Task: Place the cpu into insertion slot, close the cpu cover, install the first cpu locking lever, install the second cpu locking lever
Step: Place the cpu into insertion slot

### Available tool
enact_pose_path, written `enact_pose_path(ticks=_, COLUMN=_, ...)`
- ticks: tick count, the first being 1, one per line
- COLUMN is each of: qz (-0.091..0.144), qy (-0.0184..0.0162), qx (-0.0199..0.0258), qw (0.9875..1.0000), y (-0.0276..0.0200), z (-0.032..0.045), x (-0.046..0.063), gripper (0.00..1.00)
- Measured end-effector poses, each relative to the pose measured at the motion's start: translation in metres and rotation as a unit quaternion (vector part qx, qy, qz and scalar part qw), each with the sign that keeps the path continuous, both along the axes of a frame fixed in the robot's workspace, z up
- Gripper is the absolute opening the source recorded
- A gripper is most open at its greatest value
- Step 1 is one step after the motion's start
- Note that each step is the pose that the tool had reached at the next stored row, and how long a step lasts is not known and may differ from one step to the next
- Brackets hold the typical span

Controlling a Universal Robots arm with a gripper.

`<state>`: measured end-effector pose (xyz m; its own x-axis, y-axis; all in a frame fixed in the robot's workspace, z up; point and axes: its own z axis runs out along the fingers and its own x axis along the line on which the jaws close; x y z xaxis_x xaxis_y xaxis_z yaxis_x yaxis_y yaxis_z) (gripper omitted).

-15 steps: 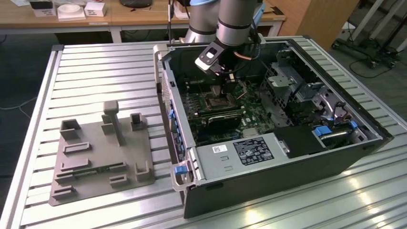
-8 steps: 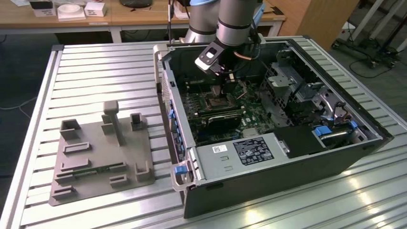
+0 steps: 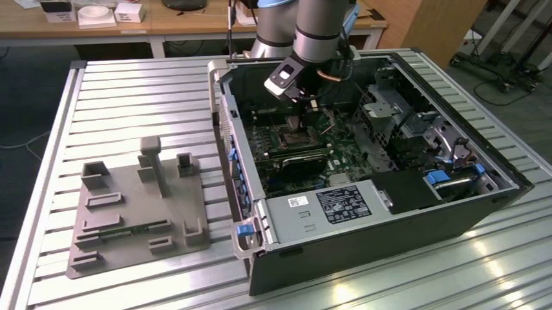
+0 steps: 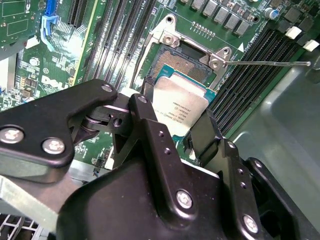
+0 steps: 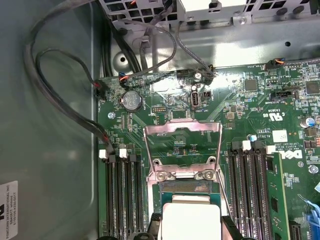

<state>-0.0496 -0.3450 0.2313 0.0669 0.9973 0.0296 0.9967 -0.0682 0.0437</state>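
My gripper is shut on the cpu, a flat square chip with a silvery top, pinched at two opposite edges by the black fingers. The chip hangs tilted just over the insertion slot, whose dark pin field shows partly beyond the chip's edge. In the first wrist view the cpu sits over the insertion slot. The cpu cover stands swung open past it. A thin wire locking lever sticks out sideways, unlatched. In the exterior view the gripper reaches down inside the open computer case.
Long black memory slots flank the socket on both sides. Black cables loop along the case wall. A grey power supply box lies at the case's near end. A grey fixture plate stands on the slatted table at the exterior view's left.
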Motion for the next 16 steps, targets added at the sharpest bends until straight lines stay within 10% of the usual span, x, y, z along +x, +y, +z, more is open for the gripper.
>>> enact_pose_path(ticks=16, qz=0.047, qy=0.0001, qx=-0.0002, qw=0.9989, y=-0.0001, z=-0.0195, x=0.0, gripper=0.54)
